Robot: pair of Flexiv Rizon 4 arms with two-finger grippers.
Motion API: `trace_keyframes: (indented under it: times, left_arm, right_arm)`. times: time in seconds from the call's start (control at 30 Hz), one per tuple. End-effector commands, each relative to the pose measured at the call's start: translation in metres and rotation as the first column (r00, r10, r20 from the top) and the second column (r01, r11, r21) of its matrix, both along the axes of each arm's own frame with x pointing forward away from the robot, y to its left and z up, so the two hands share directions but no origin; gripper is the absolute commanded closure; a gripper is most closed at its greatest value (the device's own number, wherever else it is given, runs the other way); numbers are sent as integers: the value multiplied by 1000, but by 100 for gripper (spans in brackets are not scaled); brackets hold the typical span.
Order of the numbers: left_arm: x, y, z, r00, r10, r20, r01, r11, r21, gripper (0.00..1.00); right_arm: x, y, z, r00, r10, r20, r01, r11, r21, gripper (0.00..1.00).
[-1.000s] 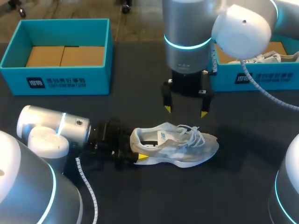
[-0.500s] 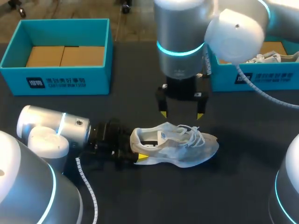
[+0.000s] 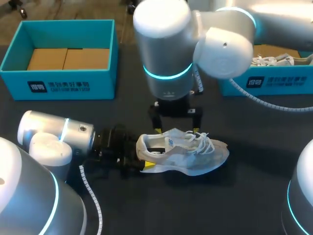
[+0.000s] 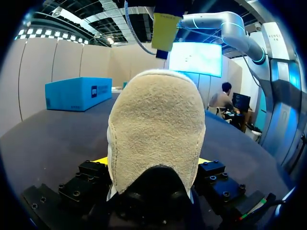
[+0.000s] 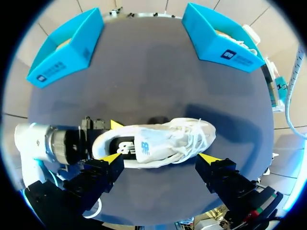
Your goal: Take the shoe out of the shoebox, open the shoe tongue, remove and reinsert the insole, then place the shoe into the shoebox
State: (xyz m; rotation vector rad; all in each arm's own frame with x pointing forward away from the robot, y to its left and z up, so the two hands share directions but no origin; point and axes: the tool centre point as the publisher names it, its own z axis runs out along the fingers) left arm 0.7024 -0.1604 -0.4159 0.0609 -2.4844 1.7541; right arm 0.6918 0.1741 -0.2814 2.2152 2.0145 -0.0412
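**A:** Which step is in hand?

**B:** Most likely opening the tongue. Nearest the robot, the left gripper (image 4: 153,165) is clamped on the heel of the shoe (image 3: 183,152), with a yellow tip on either side of it. The shoe is out of its box and stands on its sole on the dark table (image 3: 254,196), heel toward the left arm and toe toward the robot's right.

**A:** And the other tool?

**B:** The right gripper (image 5: 160,158) hangs over the shoe with its fingers spread wide and nothing between them. In the head view its tips sit just above the shoe's far edge. In its own wrist view the shoe lies under it and slightly ahead, one tip near the collar and the other near the toe.

**A:** What does the next move call for?

**B:** Probably a descent onto the tongue (image 5: 146,143), just behind the laces (image 5: 189,139). The fingers would not have to narrow much first, since their spread covers only a part of the shoe's length. Then they would pinch the tongue and lift it toward the toe while the left gripper anchors the heel.

**A:** And beyond that?

**B:** Two blue boxes stand along the far edge, well apart from the shoe. The left shoebox (image 3: 58,81) shows only its cardboard floor, and the right shoebox (image 3: 274,81) holds another white shoe (image 3: 274,59).
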Motion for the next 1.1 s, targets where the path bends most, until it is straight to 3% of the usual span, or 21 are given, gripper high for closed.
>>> trace_keyframes:
  times: [0.03, 0.33, 0.77, 1.1]
  left_arm:
    - [2, 0, 0, 1000, -1, -1, 1, 1000, 4, 100]
    - [2, 0, 0, 1000, -1, -1, 1, 1000, 4, 100]
    - [2, 0, 0, 1000, -1, -1, 1, 1000, 4, 100]
    - [2, 0, 0, 1000, -1, -1, 1, 1000, 4, 100]
  right_arm:
    - [-7, 19, -18, 999, -49, 7, 49, 997, -56, 0]
    - [-13, 21, -37, 998, -64, -1, 63, 994, -89, 0]
    - [-6, 14, -69, 988, -148, 37, 152, 962, -227, 0]
    - [-2, 8, -82, 978, -210, 12, 200, 915, -351, 0]
